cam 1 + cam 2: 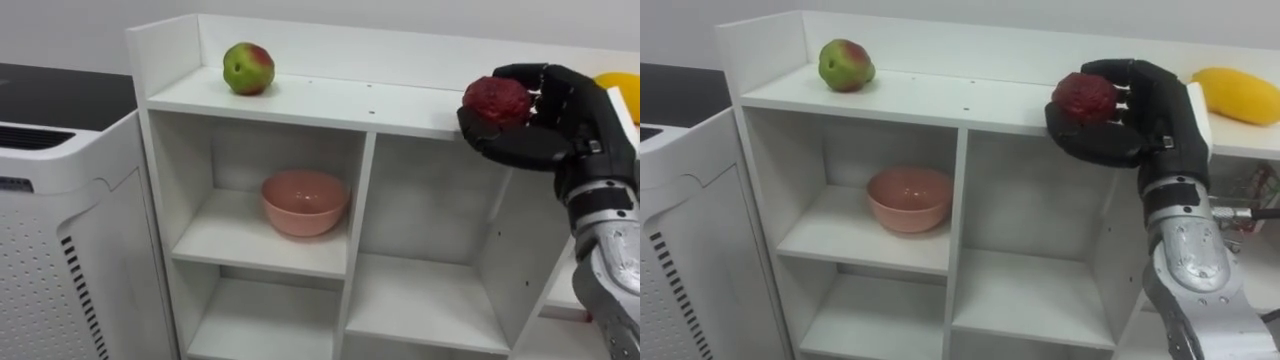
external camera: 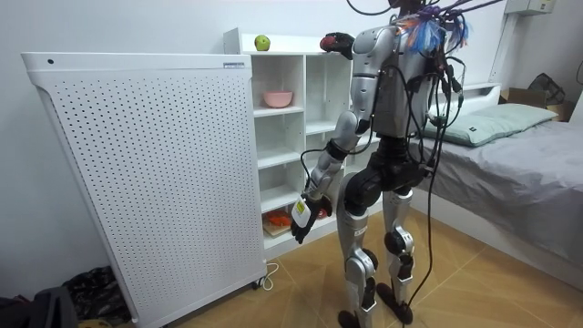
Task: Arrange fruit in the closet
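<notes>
Apple (image 1: 249, 68) and mango (image 1: 1236, 95) already sit atop the closet (image 1: 330, 100). Right hand's (image 1: 548, 128) fingers clutch a red fruit (image 1: 496, 100) at two o'clock, unplaced.

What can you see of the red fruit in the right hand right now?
The red fruit is roundish and dark red, with a dull, bumpy skin, and it looks whole. The right hand holds it, with dark fingers curled under and behind it, leaving its top and front bare. It is at the front edge of the closet's top board, between the green-red apple and the yellow fruit, nearer the yellow one. Whether it touches the board I cannot tell.
</notes>
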